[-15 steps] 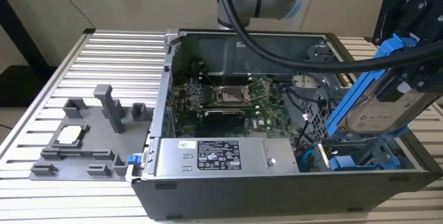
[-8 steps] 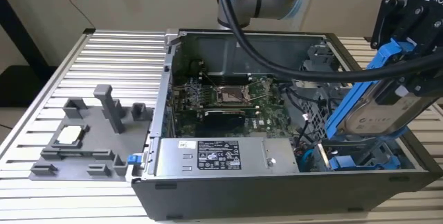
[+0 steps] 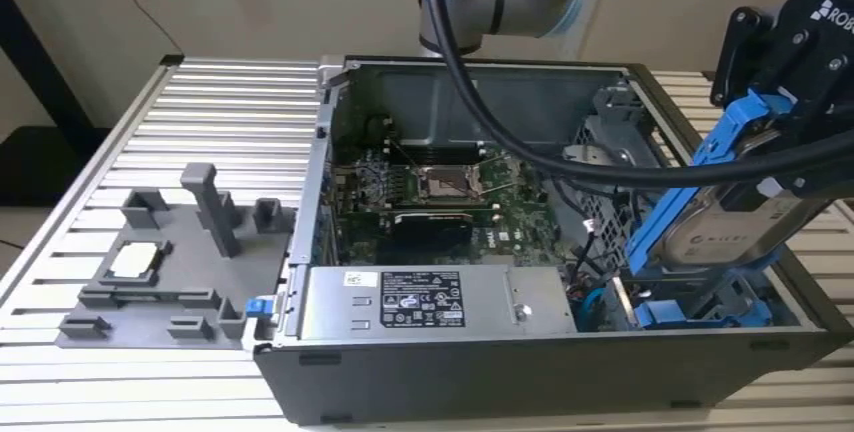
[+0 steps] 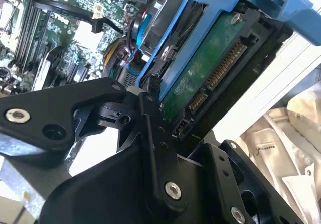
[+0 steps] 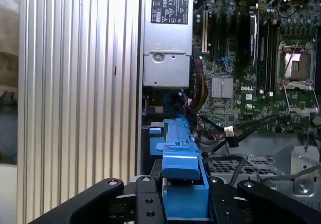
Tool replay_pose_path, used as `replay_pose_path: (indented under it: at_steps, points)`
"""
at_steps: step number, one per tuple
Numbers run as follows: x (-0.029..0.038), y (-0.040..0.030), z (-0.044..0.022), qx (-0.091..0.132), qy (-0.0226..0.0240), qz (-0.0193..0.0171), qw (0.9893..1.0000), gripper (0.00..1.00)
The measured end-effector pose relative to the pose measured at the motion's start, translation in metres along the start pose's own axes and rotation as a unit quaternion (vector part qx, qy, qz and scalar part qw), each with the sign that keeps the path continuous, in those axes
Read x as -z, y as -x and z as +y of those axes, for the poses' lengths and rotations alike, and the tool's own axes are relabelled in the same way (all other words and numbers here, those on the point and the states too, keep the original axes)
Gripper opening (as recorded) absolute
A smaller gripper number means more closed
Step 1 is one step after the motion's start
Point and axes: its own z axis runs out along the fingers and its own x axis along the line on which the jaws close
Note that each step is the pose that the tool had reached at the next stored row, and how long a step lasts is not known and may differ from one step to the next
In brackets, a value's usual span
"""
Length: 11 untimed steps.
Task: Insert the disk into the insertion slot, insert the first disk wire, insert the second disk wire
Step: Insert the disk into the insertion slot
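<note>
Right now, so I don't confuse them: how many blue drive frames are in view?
2. One carries the disk, held tilted by the gripper above the case at the exterior view's right. The other frame sits low in the case beneath it. Others may be hidden.

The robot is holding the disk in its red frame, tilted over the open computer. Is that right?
Not quite. The frame is bright blue, not red, as the exterior view shows. The rest is right: the gripper is shut on the disk, which hangs tilted over the open computer case.
</note>
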Motion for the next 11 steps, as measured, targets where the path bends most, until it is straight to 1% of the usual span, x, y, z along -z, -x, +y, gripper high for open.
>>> replay_pose_path:
  at_steps: [11]
  points:
    - [-0.0159,0.0005,-0.0061,0.003,0.0000,0.0001,1.0000,0.33]
